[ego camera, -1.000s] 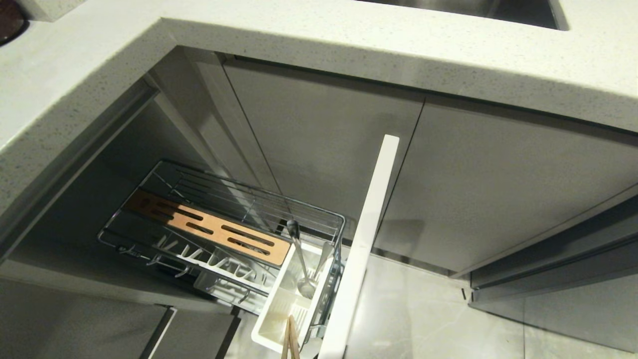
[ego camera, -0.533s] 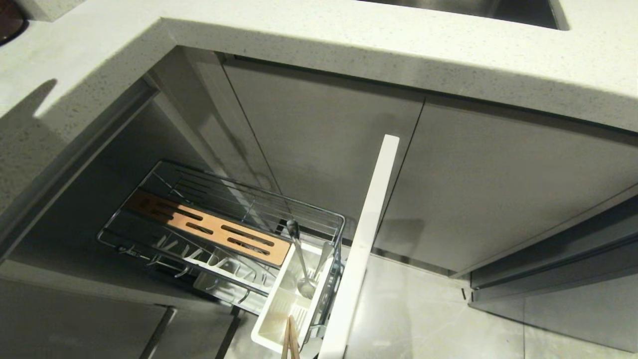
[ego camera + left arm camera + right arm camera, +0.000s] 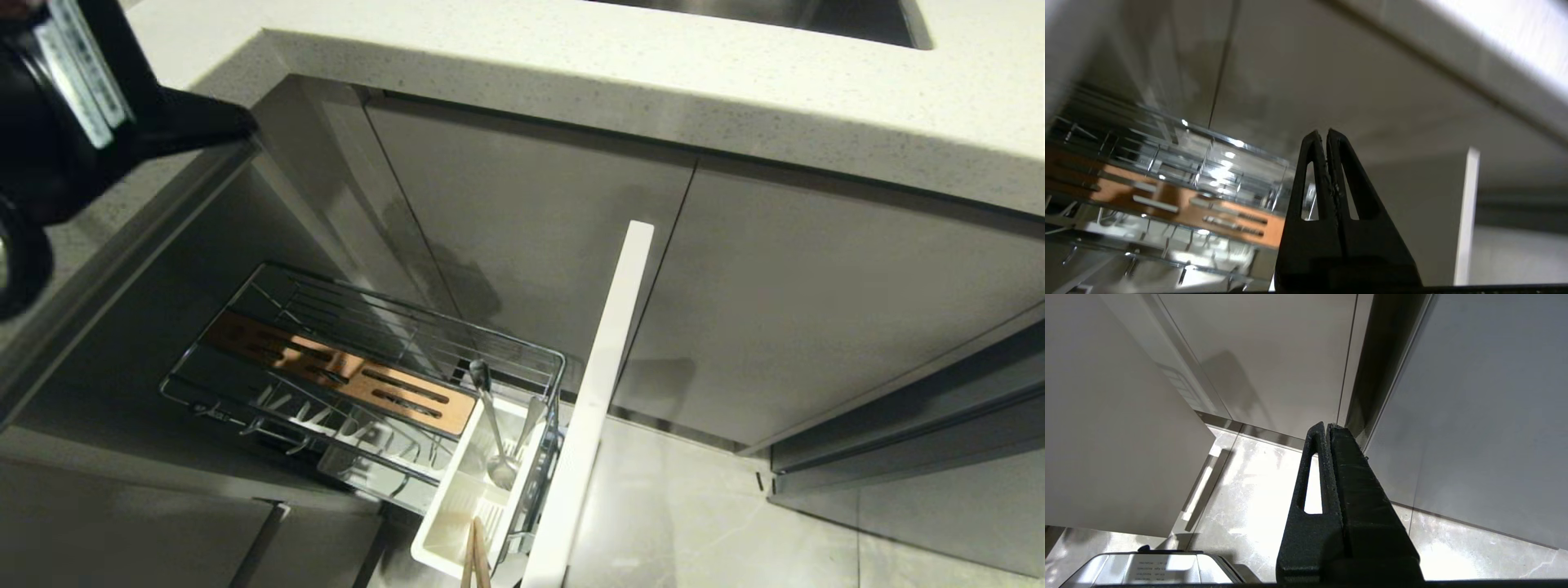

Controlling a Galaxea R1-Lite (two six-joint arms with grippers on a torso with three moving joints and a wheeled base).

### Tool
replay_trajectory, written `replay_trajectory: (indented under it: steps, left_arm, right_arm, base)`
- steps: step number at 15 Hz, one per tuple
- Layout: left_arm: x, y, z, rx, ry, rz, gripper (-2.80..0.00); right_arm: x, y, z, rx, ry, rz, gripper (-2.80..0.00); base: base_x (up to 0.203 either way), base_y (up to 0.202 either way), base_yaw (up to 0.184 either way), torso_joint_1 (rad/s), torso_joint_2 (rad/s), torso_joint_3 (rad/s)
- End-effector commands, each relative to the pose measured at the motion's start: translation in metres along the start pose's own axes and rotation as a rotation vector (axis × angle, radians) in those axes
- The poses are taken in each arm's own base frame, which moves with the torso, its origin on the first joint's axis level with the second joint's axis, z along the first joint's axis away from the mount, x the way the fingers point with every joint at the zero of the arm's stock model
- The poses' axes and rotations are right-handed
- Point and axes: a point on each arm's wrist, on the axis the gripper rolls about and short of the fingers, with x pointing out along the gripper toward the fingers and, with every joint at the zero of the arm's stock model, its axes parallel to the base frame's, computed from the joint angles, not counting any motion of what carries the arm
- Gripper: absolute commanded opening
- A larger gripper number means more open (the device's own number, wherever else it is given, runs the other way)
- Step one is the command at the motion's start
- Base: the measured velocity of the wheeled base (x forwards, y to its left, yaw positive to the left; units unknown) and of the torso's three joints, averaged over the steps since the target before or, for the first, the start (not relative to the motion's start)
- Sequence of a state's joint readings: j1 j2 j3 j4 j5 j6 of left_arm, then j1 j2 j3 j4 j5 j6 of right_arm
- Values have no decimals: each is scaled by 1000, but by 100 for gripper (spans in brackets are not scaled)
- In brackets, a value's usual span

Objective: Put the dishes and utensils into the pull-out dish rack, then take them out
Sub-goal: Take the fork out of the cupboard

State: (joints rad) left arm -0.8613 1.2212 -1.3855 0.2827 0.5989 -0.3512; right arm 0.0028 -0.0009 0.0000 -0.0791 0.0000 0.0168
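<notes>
Metal utensils and chopsticks (image 3: pixel 474 557) upright in white caddy (image 3: pixel 457 510) at near right end of pulled-out dish rack (image 3: pixel 359 384); left gripper (image 3: pixel 1324 134) above, fingers together, empty; right gripper (image 3: pixel 1327 426) likewise pressed together, near floor.

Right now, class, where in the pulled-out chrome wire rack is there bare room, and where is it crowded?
Free: the slotted wooden strip and the wire bars behind it in the chrome wire rack. Crowded: the white plastic caddy, holding silver metal utensils and wooden chopsticks.
</notes>
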Motion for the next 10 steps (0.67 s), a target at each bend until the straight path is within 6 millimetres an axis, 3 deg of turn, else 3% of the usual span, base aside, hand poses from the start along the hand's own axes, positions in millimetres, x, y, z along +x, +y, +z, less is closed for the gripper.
replay_trajectory:
  steps: [1, 6, 10]
  left_arm:
    - [11, -11, -28, 102, 98, -23, -280]
    - [26, -32, -82, 310, 311, -55, -280]
    - [31, -27, -115, 467, 547, -50, -280]
  right_arm:
    - [2, 0, -7, 0, 26, 0, -280]
    - [2, 0, -7, 0, 26, 0, -280]
    - [2, 0, -7, 0, 26, 0, -280]
  base:
    - [0, 0, 0, 0, 0, 0]
    - [0, 0, 0, 0, 0, 0]
    - [0, 0, 0, 0, 0, 0]
